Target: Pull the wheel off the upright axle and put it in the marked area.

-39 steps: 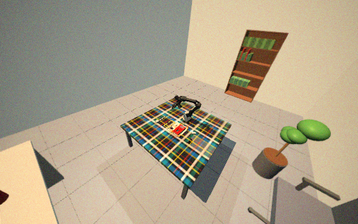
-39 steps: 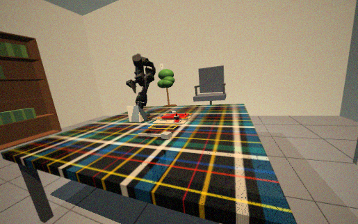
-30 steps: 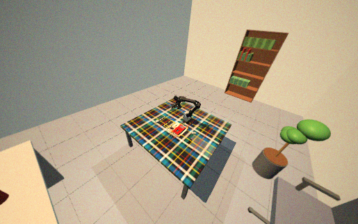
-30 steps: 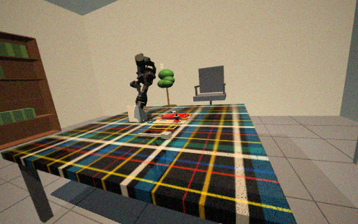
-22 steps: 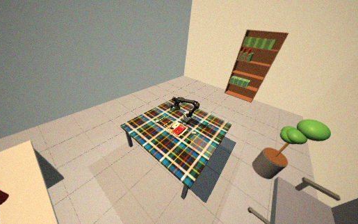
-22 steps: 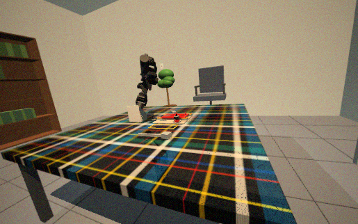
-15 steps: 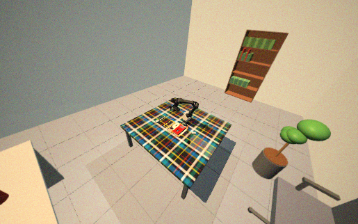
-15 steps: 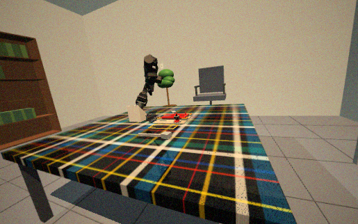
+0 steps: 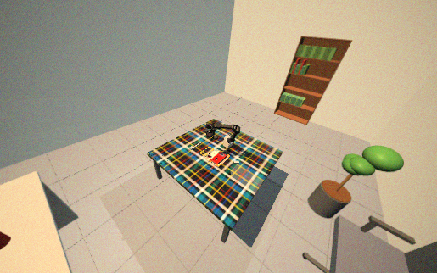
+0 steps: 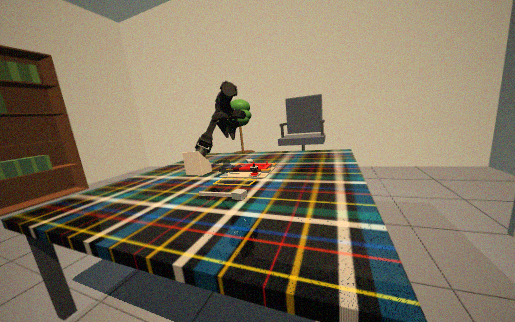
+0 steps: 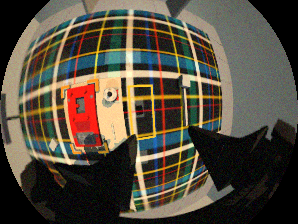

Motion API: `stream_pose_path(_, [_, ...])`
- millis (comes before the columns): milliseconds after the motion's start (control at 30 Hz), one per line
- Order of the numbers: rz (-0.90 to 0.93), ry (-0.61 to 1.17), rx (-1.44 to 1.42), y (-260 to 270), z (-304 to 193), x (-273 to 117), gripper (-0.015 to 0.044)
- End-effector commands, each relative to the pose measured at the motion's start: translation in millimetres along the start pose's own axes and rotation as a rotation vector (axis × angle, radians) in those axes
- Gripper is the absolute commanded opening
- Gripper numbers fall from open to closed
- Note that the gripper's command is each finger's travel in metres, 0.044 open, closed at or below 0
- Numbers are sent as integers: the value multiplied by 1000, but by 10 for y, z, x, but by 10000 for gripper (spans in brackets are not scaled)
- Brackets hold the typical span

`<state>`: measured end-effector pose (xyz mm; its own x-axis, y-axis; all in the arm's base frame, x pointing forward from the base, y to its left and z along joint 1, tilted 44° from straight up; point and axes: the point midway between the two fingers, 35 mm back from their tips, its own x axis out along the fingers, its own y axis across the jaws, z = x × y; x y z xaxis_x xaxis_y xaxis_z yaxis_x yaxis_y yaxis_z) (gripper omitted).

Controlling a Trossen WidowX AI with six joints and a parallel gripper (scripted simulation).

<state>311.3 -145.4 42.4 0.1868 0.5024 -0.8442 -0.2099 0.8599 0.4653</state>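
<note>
The wheel (image 11: 110, 94) shows in the wrist view as a small pale ring around a dark centre, on the upright axle at the cream board (image 11: 116, 120). In the exterior view the wheel and axle (image 10: 254, 172) are a small dark and red shape, too small to tell apart. The marked area is a yellow outline (image 11: 153, 111) (image 10: 236, 185) on the table, beside the board. My gripper (image 11: 162, 133) (image 10: 230, 136) is open, with nothing between its fingertips. It hangs well above the table, clear of the wheel and board.
A red plate (image 11: 82, 111) (image 9: 218, 158) with dark parts lies on the board inside orange corner marks. A pale hammer-shaped tool (image 11: 184, 84) (image 10: 240, 194) lies beyond the outline. A cream block (image 10: 197, 164) stands near the arm's base. A small white piece (image 11: 54, 145) lies beside the board.
</note>
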Motion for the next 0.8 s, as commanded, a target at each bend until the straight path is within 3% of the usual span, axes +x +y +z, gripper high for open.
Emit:
stream_pose_path(0, [74, 54, 408, 192, 219, 214, 300])
stream_pose_path(767, [69, 347, 1622, 879, 746, 796, 300])
